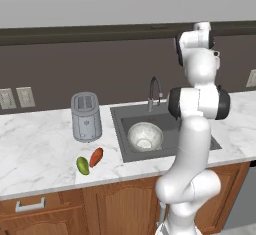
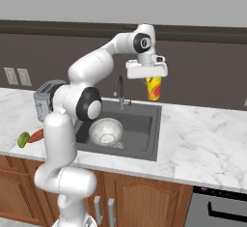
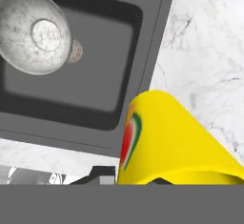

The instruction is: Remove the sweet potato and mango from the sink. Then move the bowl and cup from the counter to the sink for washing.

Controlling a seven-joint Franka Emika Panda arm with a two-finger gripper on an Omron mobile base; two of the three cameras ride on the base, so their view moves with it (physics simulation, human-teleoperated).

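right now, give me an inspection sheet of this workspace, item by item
surface: white marble counter around a dark sink
job's things: bowl upright in the sink; cup lifted above the sink's right rim; mango and sweet potato side by side on the counter left of the sink
clutter: toaster behind the produce
grippers: gripper shut on the cup
cables: nothing seen
surroundings: faucet, wall outlets, wooden cabinets

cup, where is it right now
The cup hangs in the gripper, in the air above the sink's right rim in the right base view, right of the faucet and well above the bowl.
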